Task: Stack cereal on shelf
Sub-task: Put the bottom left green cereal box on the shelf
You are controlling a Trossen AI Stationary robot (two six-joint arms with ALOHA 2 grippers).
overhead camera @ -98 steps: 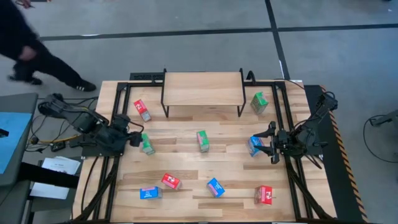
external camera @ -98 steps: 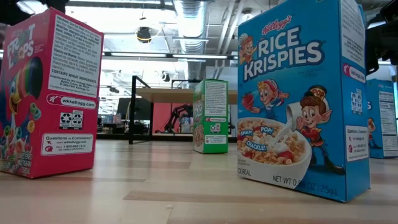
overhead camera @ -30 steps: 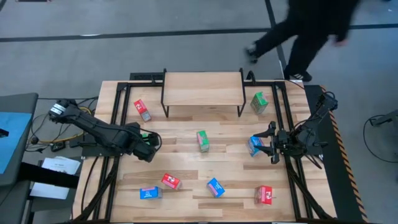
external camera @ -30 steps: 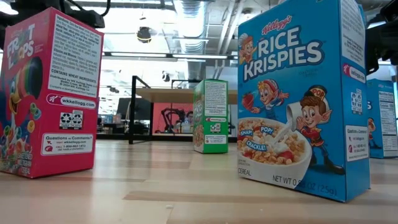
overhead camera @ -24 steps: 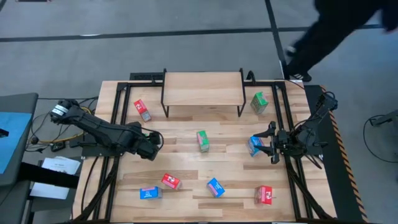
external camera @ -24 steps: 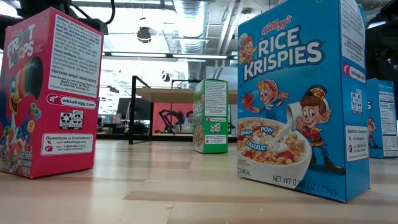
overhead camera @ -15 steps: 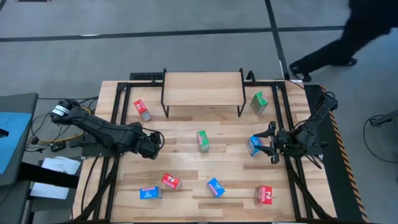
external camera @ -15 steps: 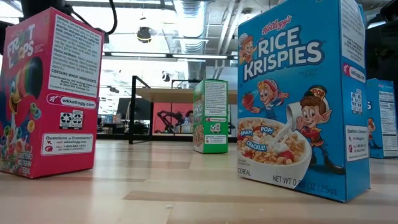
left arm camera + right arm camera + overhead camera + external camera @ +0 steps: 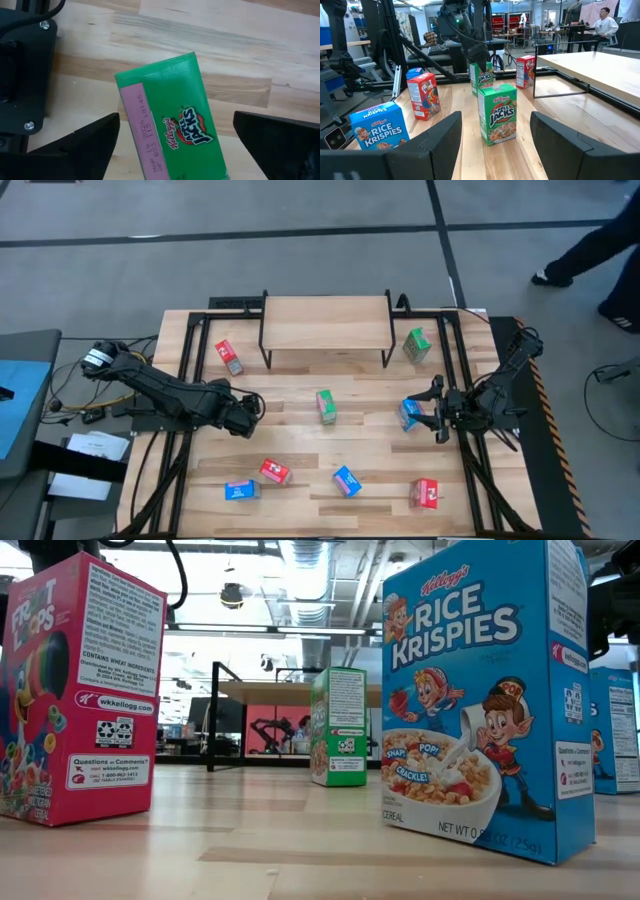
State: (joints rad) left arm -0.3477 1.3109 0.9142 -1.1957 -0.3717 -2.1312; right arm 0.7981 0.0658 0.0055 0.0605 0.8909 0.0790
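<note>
Left hand (image 9: 175, 145) spread wide, straddling 1 glossy green rectangular cardboard box (image 9: 167, 120).

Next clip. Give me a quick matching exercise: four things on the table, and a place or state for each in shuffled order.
Things:
1. left claw
2. shelf
3. blue box
4. red box

Places or states:
A. standing just left of the shelf's legs
B. right at the right claw
C. open, fingers on either side of a green box
D. at the table's far edge, nothing on top

Pairs: 1-C, 2-D, 3-B, 4-A
</note>
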